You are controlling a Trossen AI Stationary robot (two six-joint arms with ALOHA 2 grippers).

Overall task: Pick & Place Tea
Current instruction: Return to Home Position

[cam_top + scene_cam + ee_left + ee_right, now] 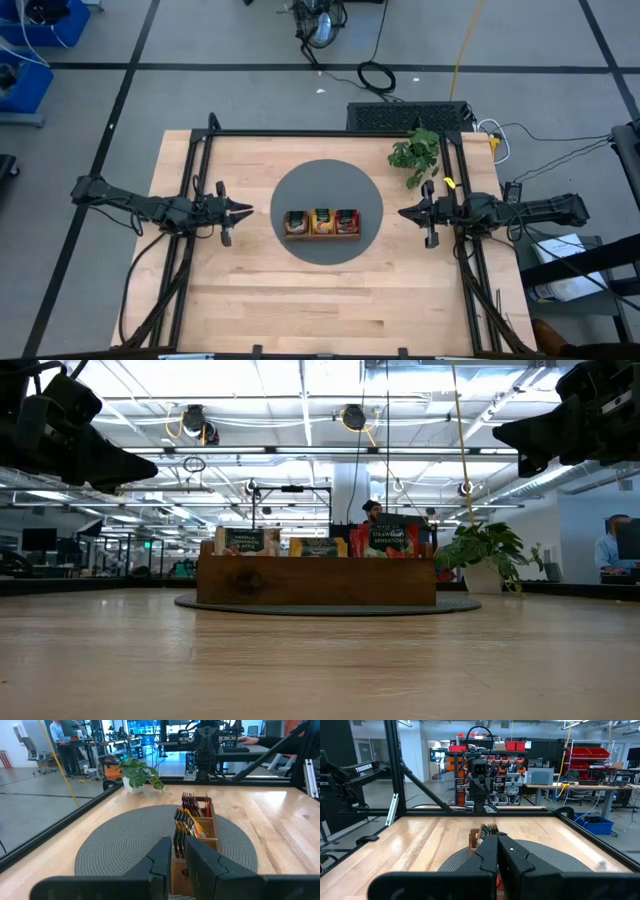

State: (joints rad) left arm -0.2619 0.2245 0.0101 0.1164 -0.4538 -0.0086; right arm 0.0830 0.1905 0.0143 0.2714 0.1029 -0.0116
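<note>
The tea stands upright in a brown wooden tray [315,585] on a round grey mat [325,180] at the table's middle. Brown-beige sachets with a dark green label [297,221] fill the left compartment, orange-yellow ones [322,221] the middle, red ones [347,221] the right. My left gripper [243,210] hovers level to the tray's left, pointing at it. In the left wrist view its fingers [179,857] stand a little apart, with nothing between them. My right gripper [403,213] hovers level to the tray's right, shut and empty [498,852].
A small potted plant [415,155] stands at the far right of the table, beside the right arm. Black frame rails [195,180] run along the table's left, right and far edges. Bare wood lies in front of the mat toward the near edge [320,310].
</note>
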